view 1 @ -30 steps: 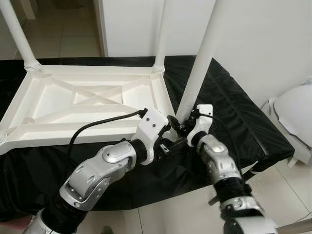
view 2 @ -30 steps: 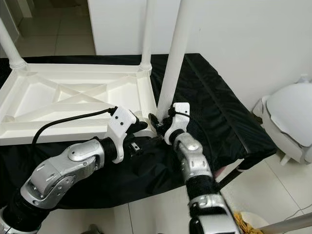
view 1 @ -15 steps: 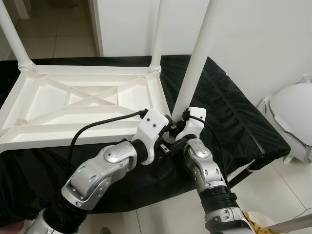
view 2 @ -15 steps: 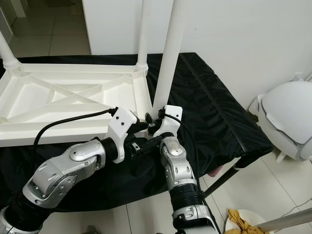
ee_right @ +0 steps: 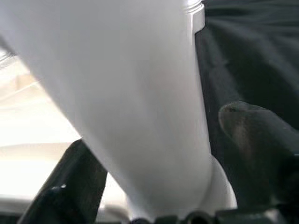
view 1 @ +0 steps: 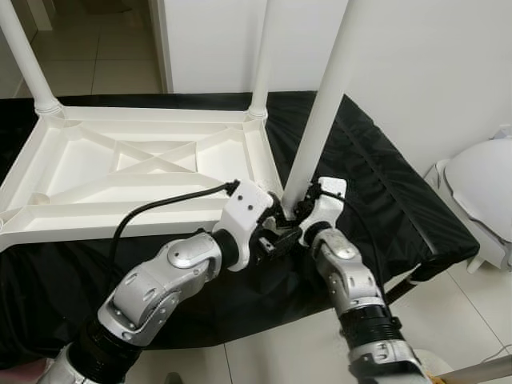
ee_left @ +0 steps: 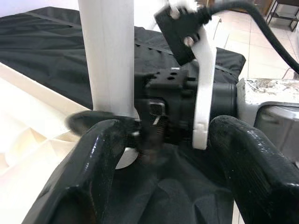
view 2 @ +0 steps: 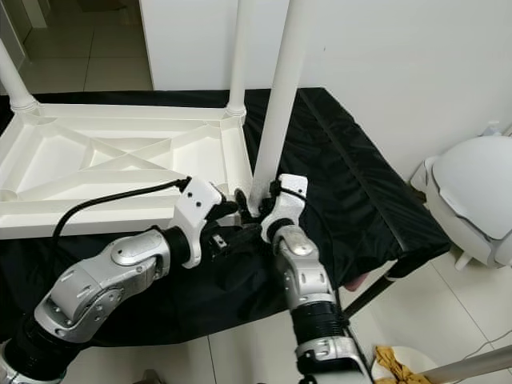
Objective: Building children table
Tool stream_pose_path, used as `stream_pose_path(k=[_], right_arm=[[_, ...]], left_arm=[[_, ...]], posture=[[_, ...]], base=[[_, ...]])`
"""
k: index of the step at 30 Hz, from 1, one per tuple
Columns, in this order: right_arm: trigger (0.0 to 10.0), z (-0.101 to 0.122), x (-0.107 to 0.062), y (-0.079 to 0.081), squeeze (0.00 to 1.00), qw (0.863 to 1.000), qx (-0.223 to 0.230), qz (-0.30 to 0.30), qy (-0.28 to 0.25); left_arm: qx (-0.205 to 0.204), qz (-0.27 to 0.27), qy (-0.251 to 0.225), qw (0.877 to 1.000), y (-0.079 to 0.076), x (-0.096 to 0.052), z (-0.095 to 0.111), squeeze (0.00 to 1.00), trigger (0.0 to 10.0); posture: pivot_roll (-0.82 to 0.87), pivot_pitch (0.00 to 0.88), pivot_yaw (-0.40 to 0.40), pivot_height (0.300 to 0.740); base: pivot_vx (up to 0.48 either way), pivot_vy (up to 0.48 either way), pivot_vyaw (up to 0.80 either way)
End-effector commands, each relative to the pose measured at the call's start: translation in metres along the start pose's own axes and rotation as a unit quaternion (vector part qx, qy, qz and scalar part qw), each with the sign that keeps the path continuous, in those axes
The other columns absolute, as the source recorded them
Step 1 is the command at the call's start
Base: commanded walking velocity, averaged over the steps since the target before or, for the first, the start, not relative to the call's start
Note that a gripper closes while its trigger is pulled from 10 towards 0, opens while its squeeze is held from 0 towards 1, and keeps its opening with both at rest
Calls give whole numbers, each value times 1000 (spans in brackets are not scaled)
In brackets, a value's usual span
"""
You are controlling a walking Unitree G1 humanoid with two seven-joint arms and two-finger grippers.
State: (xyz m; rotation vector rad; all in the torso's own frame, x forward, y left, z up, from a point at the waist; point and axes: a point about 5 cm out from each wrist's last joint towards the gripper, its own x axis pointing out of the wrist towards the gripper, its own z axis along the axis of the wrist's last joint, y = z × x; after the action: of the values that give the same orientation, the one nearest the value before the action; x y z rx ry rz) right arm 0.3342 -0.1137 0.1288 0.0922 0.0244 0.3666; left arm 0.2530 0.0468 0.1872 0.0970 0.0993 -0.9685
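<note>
Right gripper (view 2: pixel 258 206) stands open around the base of the near white leg (view 1: pixel 318 128) with its 2 fingers (ee_right: pixel 77 186) set on either side, at the corner of the upturned tabletop (view 1: pixel 96 168) on black cloth (view 1: pixel 384 200), while the left gripper (view 1: pixel 276 224) sits spread just beside, perhaps touching.
</note>
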Motion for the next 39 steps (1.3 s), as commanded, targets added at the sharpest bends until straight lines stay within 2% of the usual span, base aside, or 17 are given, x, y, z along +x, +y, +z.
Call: stream_pose_path(k=[1,4,5,7,8,12,16,18,26,27,32,33,39], right_arm=[[10000,-2,-2,-10,1000,1000,-2,12,0],[10000,0,-3,-15,1000,1000,-21,18,-3],[10000,3,-3,-21,0,999,-21,40,-1],[10000,9,-3,-28,0,993,-51,104,1],[10000,9,-3,-28,0,993,-51,104,1],[10000,14,-1,-33,0,980,-79,181,16],[10000,16,1,-35,0,975,-93,202,22],[10000,15,6,-38,0,967,-107,228,46],[10000,14,12,-40,0,962,-115,239,59],[2078,14,15,-39,0,959,-119,248,63],[2078,14,16,-39,0,958,-119,253,63],[0,13,15,-39,0,957,-118,258,65],[0,11,12,-41,0,951,-111,280,67]], left_arm=[[0,-53,3,999,-6,0,-2,0,10000],[0,-53,2,999,-6,0,-2,0,10000],[3,-51,5,999,-5,0,-3,0,10000],[5,-51,8,999,-4,1,-4,0,10000],[5,-51,8,999,-4,1,-4,0,10000],[7,-53,8,999,-3,2,-3,0,10000],[7,-53,8,999,-3,2,-3,0,10000],[8,-52,7,999,-2,1,-2,0,10000],[5,-51,7,999,-2,1,-2,0,10000],[2,-51,7,999,-2,1,-2,0,10000],[2,-51,7,999,-2,1,-2,0,10000],[2,-51,6,999,-2,1,-1,0,10000],[0,-50,8,999,0,0,0,0,10000]], posture=[[11,0,-85,740],[7,0,-82,740],[4,0,-77,740],[4,0,-77,740],[4,0,-77,740],[4,0,-72,740],[5,0,-72,740],[8,0,-69,740],[6,0,-59,740],[5,4,-53,740],[5,4,-53,740],[3,10,-47,740],[2,30,-44,740]], base=[[0,0,0],[0,0,0],[0,0,0],[0,0,0],[0,0,0],[0,0,0],[0,0,0],[0,0,0],[0,0,0],[0,0,0],[0,0,0],[0,0,0],[0,0,0]])
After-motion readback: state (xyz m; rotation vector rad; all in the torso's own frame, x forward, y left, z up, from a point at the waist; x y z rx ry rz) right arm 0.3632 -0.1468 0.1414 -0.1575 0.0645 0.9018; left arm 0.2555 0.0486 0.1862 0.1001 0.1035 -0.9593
